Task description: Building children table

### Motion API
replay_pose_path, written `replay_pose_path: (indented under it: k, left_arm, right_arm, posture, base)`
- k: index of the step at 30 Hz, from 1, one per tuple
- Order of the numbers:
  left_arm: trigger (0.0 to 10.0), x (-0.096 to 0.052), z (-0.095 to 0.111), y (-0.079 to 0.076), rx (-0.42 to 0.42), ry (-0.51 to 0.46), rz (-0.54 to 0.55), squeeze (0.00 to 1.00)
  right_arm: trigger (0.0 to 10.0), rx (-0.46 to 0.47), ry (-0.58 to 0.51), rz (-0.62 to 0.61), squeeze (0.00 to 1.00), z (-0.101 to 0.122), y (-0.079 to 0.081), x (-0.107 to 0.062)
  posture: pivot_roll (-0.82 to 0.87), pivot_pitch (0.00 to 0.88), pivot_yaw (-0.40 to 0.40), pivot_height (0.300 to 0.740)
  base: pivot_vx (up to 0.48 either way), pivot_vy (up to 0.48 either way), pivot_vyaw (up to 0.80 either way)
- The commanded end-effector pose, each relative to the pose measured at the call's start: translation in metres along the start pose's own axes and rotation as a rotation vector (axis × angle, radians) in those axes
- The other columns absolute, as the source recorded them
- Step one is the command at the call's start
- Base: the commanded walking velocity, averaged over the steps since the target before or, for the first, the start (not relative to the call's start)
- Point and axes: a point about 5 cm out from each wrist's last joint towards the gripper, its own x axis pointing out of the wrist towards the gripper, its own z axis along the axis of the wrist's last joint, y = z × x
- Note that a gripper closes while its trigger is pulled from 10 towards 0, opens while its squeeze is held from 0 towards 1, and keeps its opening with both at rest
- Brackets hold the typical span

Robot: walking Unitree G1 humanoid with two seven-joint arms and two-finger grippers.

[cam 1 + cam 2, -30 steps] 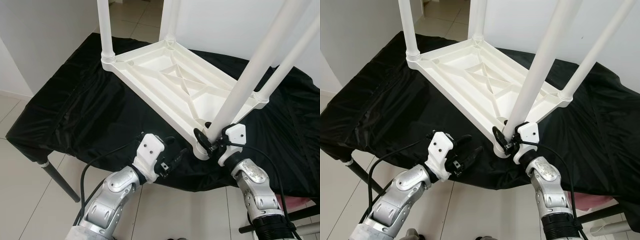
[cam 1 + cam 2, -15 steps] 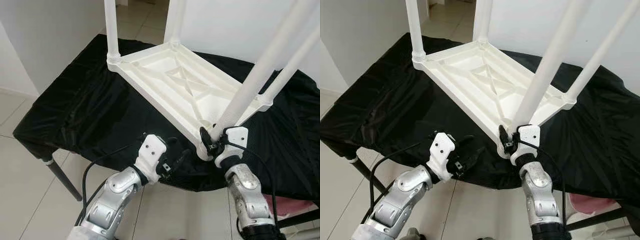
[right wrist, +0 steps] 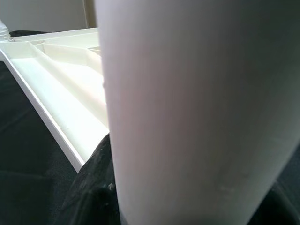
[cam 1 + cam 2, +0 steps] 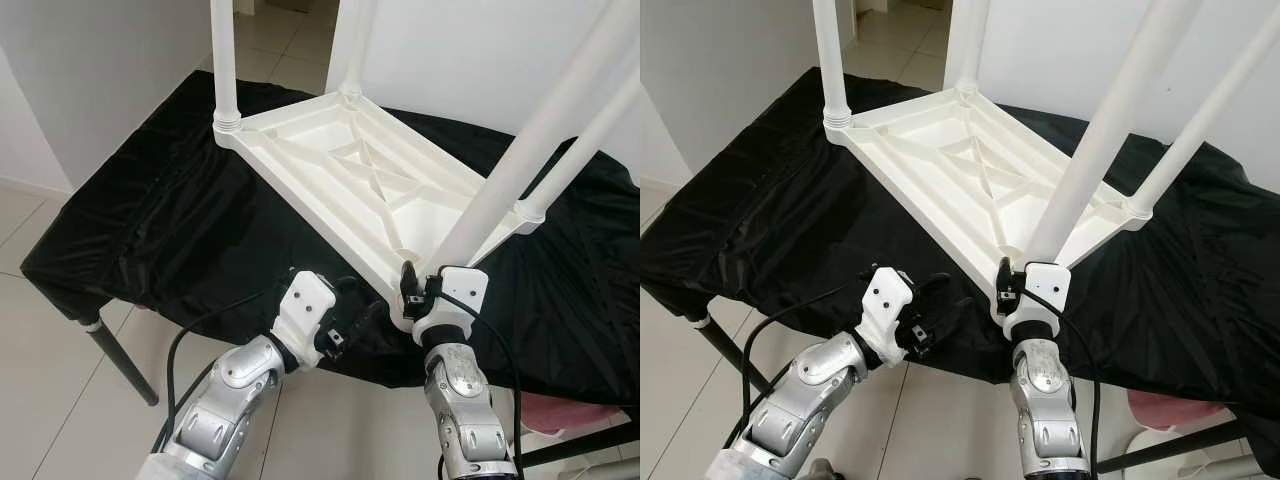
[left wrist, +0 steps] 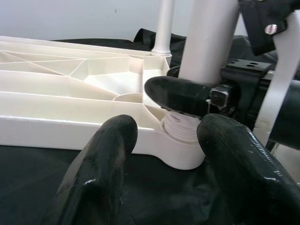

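Black cloth (image 4: 150,220) is covering the stand; the white tabletop (image 4: 340,185) is lying upside down on it, skewed, near corner toward the robot. Far-left leg (image 4: 223,60) is standing upright in its socket, another leg (image 4: 355,45) rising at the far corner. Left gripper (image 4: 350,318) is hovering low over the cloth, just left of the near corner, fingers (image 5: 108,154) spread wide and holding nothing, pointing at the corner socket (image 5: 183,140). Near leg (image 4: 530,140) is sitting in that socket, leaning up and right. Right gripper (image 4: 415,290) is clamping it at the base, just above the socket; one black finger (image 5: 180,96) is wrapping the leg's front in the left wrist view. Fourth leg (image 4: 590,125) is rising from the right corner. Right wrist view is mostly blurred white leg (image 3: 197,112), with tabletop ribs beside it.
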Motion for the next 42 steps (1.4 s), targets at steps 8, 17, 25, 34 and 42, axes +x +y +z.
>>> replay_pose_path:
  k: [8,17,25,34,42]
  left_arm:
    - [10.0,0.0,-0.002,-0.003,0.0,0.008,-0.023,0.0]
    - [10.0,0.0,-0.002,-0.003,0.0,0.009,-0.022,0.0]
    - [10.0,0.0,-0.001,-0.002,0.002,0.008,-0.023,0.0]
    - [10.0,0.001,0.0,0.0,0.008,0.007,-0.026,0.0]
    - [10.0,0.001,0.001,0.0,0.008,0.005,-0.026,0.0]
  right_arm:
    - [10.0,-0.019,0.051,-0.011,0.0,-0.008,0.001,-0.006]
    - [10.0,0.0,0.006,0.083,1.0,-0.002,0.001,-0.007]
    - [10.0,-0.034,-0.003,0.225,0.0,-0.003,-0.014,-0.01]
    - [10.0,-0.076,0.007,0.421,0.0,-0.003,-0.028,0.003]
    - [10.0,-0.127,0.002,0.568,0.0,-0.002,-0.03,0.021]
  posture:
    - [0.04,0.061,-0.102,0.74]
    - [0.04,0.06,-0.1,0.74]
    - [0.03,0.063,-0.094,0.74]
    - [0.03,0.069,-0.079,0.74]
    - [0.03,0.077,-0.074,0.74]
  base:
    - [0.0,0.0,0.0]
    - [0.0,0.0,0.0]
    - [0.0,0.0,0.0]
    - [0.0,0.0,0.0]
    - [0.0,0.0,0.0]
